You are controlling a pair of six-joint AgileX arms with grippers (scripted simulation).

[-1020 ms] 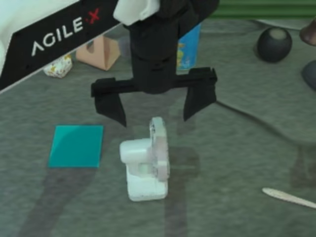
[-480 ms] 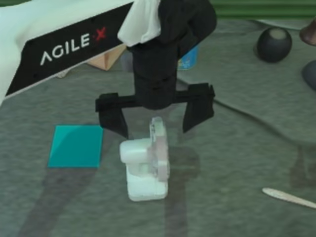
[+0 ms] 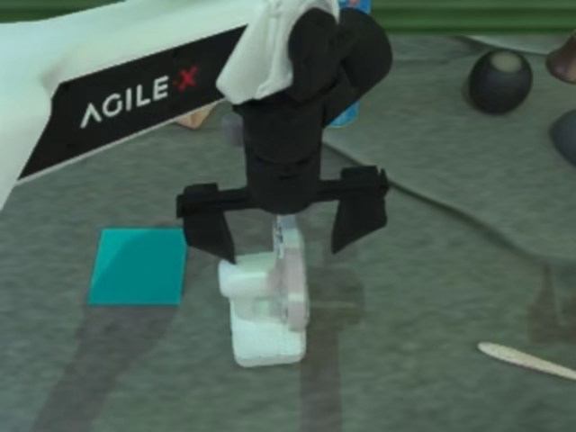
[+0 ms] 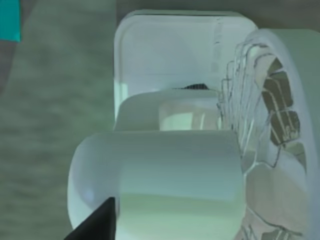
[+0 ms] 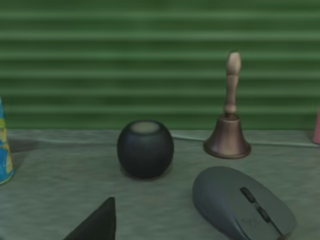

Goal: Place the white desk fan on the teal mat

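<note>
The left tool (image 3: 283, 223) has come lower, its fingers spread wide on either side of the white desk fan (image 3: 264, 306). It may not touch yet. The fan stands on the table, just right of the teal mat (image 3: 139, 266), so grabbing comes next.

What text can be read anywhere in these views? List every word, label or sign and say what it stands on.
"AGILE X", white letters with a red X, on the black panel of the left arm in the top view.
The blue container at the back of the table carries yellow print, too blurred to read.
No lettering shows on the white desk fan, the teal mat, the grey computer mouse, the brass hand bell or the dark round speaker.
</note>
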